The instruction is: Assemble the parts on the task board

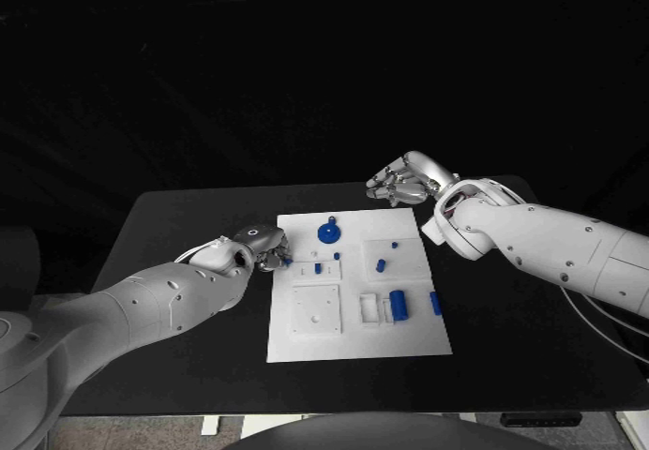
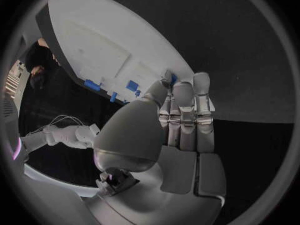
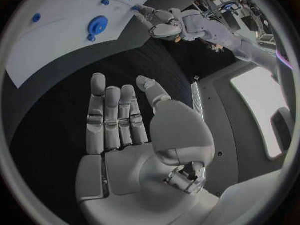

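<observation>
Here, a black surface (image 1: pixel 541 356) fills the centre of the head view, with the white task board (image 1: pixel 354 337) lying lengthwise at its middle. The robot's left arm enters from the lower left, and its left hand (image 1: pixel 254 251) sits at the board's left edge, fingers bent and closed toward the thumb with their tips at the board's rim; the left wrist view shows a small blue part (image 2: pixel 173 78) just at those fingertips, though whether it is pinched cannot be told. The right hand (image 1: pixel 403 183) hovers above the surface just beyond the board's upper right corner, fingers extended side by side with the thumb set apart, holding nothing. On the board, a round blue part (image 1: pixel 329 232) stands near the upper centre, a larger blue block (image 1: pixel 399 302) lies at the right of centre, and a slim blue piece (image 1: pixel 435 302) rests at the right edge. Smaller blue parts (image 1: pixel 383 263) dot the middle of the board.
</observation>
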`<state>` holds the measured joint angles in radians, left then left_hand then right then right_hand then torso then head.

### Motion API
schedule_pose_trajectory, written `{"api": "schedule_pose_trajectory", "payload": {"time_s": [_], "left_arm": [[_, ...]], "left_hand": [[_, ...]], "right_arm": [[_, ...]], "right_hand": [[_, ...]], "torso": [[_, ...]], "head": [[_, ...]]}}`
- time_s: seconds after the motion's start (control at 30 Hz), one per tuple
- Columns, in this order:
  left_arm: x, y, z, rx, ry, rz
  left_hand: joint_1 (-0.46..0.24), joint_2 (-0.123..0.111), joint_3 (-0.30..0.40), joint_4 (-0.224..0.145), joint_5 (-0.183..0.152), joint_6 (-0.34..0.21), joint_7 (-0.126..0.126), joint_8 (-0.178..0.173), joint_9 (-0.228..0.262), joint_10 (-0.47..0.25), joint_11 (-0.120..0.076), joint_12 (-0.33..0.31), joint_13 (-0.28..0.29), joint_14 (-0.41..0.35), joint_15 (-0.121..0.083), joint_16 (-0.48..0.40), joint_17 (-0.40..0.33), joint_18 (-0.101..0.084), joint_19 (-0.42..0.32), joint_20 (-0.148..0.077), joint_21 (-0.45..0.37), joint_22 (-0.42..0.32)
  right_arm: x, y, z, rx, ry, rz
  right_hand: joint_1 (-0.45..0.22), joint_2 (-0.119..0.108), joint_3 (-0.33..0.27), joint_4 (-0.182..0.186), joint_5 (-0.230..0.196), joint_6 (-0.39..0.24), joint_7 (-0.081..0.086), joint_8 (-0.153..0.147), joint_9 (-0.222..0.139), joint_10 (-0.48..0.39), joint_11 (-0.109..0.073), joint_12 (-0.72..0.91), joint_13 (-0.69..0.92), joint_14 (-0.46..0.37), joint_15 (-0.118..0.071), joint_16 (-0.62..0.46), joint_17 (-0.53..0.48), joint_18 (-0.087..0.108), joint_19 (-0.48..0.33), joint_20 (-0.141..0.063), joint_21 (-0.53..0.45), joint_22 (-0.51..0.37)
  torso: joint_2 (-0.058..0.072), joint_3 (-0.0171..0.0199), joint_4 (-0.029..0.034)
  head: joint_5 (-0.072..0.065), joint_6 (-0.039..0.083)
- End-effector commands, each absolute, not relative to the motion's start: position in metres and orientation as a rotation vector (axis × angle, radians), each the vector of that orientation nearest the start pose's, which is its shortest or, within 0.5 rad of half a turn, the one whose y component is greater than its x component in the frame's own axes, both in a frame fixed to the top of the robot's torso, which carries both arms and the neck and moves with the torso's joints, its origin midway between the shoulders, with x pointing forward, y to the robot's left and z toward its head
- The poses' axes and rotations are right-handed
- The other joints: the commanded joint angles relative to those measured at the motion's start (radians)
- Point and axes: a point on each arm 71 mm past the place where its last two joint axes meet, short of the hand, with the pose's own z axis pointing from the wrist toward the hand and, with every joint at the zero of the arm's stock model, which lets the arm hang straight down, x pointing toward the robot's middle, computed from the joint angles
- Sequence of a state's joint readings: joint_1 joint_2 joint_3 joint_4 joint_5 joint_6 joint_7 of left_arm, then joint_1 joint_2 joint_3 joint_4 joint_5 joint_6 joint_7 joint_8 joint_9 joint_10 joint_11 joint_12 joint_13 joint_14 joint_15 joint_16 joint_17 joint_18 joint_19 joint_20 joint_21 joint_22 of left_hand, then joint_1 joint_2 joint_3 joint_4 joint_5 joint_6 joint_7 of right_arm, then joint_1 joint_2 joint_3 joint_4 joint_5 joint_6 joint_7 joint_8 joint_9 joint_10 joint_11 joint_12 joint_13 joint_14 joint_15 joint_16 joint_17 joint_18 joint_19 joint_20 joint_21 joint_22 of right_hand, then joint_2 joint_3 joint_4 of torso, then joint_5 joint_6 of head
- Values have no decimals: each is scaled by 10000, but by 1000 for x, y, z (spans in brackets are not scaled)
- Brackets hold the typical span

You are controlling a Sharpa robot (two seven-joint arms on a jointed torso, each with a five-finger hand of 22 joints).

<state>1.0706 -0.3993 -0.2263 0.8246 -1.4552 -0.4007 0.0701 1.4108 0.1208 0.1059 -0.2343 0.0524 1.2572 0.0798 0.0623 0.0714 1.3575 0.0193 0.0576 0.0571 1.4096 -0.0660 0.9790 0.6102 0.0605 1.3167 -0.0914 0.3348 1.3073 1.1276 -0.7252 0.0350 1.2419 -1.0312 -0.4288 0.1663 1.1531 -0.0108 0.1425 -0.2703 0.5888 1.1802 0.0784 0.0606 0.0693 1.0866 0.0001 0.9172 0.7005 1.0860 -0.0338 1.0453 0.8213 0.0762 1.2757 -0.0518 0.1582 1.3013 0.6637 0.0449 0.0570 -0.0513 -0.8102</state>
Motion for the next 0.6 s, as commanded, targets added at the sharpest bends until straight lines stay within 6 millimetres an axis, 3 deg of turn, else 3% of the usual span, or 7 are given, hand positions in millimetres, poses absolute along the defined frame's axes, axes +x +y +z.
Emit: {"api": "schedule_pose_trajectory", "payload": {"time_s": [0.03, 0.33, 0.4, 0.6], "left_arm": [[527, 175, -335, 2365, 17988, -4961], [527, 186, -327, 1328, 17964, -5383], [528, 187, -324, 1097, 17958, -5513], [531, 190, -308, 160, 17986, -5998]], "left_hand": [[-115, 81, 174, 211, -43, -98, -35, 31, 56, 248, -108, 58, 39, 33, -24, -42, 16, 191, 12, 21, 35, 195], [-214, 6, 354, 638, -43, -179, -99, 49, 136, 371, -130, 60, 43, 68, -70, -113, 40, 123, 46, -31, 0, 166], [-116, -95, 445, 901, -42, -187, -132, 57, 221, 411, -149, 29, 30, 102, -93, -140, 68, 79, 81, -62, -58, 157], [-129, -155, 526, 1154, -42, -196, -172, 59, 290, 507, -166, 67, 46, 96, -92, -170, 98, 68, 100, -61, -109, 164]], "right_arm": [[529, -224, -202, 2429, 15396, 8895], [527, -222, -201, 2228, 15364, 8923], [526, -220, -201, 2154, 15355, 8942], [524, -216, -199, 1831, 15298, 8997]], "right_hand": [[-78, 7, 48, 26, 51, -24, 7, 21, 7, -26, -26, -7, 11, -44, -35, -2, 1, -51, 36, -43, -52, 14], [-78, 7, 48, 26, 51, -24, 7, 21, 7, -26, -26, -7, 11, -44, -35, -2, 1, -51, 36, -43, -52, 14], [-78, 7, 48, 26, 51, -24, 7, 21, 7, -26, -26, -7, 11, -44, -35, -2, 1, -51, 36, -43, -52, 14], [-45, 4, 80, 2, 49, -17, 7, 22, 8, -21, -30, -16, 4, -37, -40, -2, 0, -48, 45, -49, -50, 21]], "torso": [[-6, 2, 9], [-9, 2, 6], [-6, 6, 7], [-10, 12, 16]], "head": [[-18, 16], [-18, 39], [-22, 67], [-29, 108]]}}
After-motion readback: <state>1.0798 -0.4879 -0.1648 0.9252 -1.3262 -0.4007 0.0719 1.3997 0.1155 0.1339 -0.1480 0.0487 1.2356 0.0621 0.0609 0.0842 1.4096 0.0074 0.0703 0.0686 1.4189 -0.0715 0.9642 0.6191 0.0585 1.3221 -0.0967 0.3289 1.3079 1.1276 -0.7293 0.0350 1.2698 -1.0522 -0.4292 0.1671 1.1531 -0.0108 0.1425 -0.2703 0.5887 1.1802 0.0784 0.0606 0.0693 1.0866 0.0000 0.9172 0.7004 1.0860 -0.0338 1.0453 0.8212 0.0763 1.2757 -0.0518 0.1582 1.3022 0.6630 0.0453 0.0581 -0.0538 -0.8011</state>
